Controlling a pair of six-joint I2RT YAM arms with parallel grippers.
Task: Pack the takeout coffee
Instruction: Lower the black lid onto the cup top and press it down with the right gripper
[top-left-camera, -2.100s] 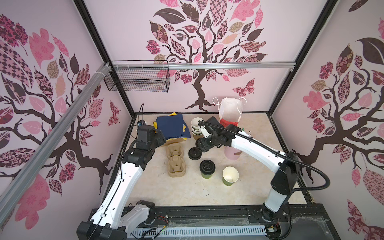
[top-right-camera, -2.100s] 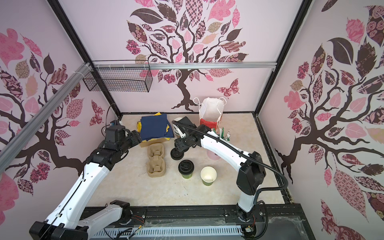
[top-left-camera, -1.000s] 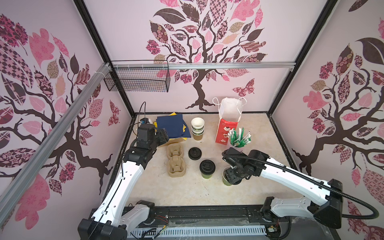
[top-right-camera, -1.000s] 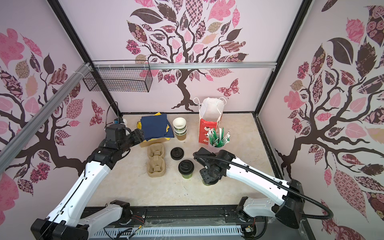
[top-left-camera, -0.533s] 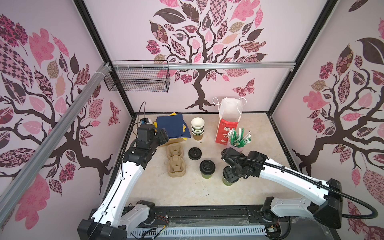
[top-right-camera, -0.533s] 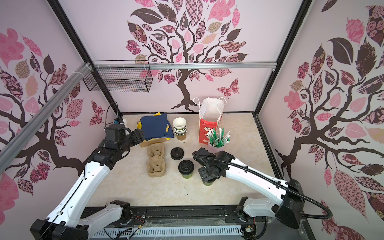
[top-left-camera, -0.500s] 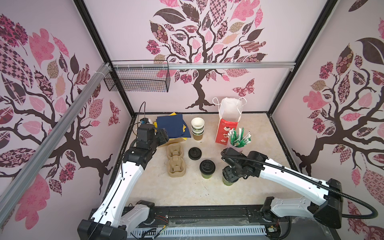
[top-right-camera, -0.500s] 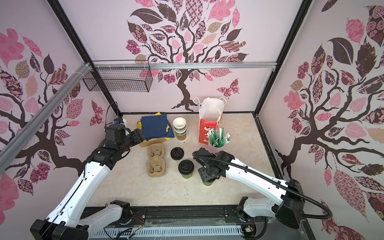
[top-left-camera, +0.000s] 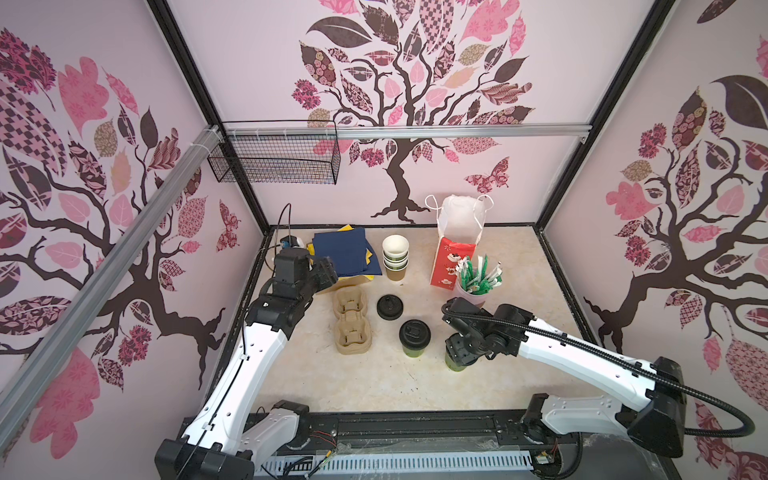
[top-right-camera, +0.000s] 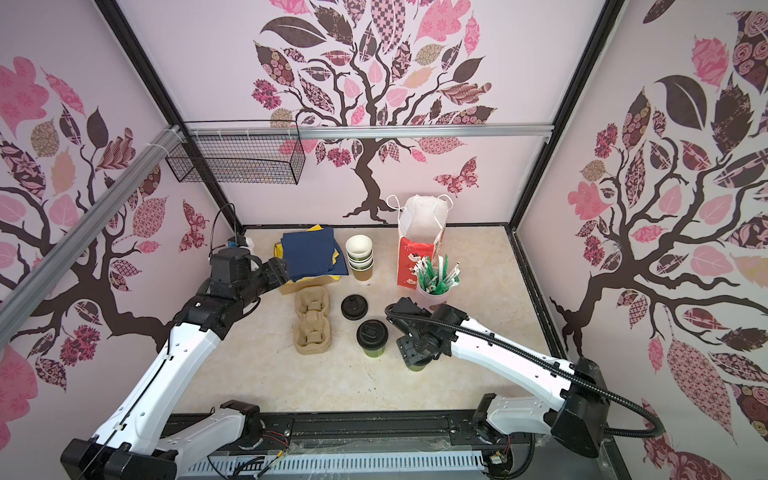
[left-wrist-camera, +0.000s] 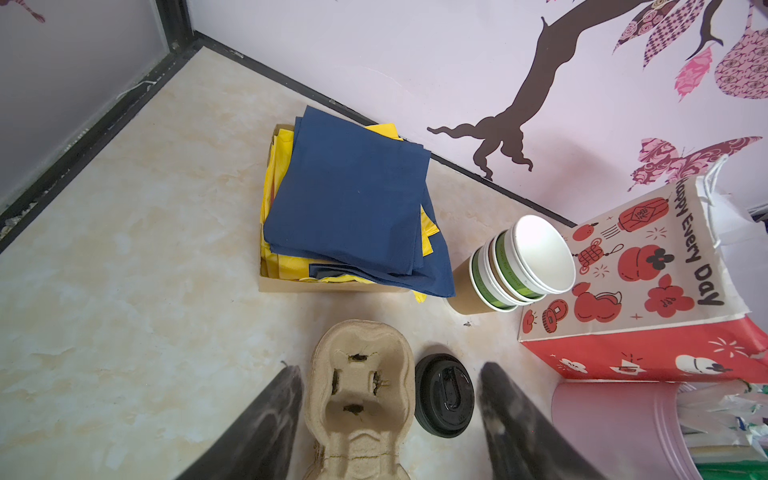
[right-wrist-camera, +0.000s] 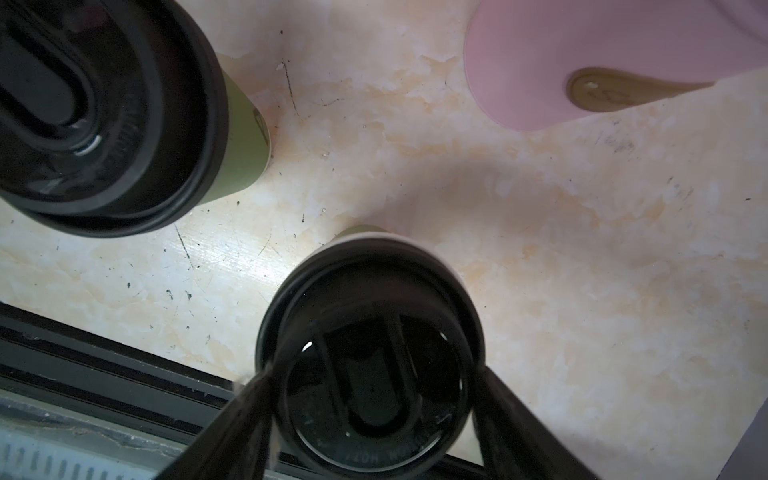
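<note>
In both top views, the lidded green cup (top-left-camera: 414, 334) is seen mid-way across the worktop (top-left-camera: 374, 386), just right of the cup carrier (top-left-camera: 352, 328). The other green cup (top-left-camera: 453, 368), right of it, is covered by the right pincer (top-left-camera: 459, 353).

Left wrist: the left pincer (left-wrist-camera: 388, 370) is held wide and empty above the cup carrier.

Right wrist: the sip lid (right-wrist-camera: 374, 286), on the other green cup, is clasped at its rim by the right pincer.

The right end effector (right-wrist-camera: 368, 376) came forward and set a black lid (right-wrist-camera: 374, 291) on the bare green cup (top-left-camera: 454, 367).
</note>
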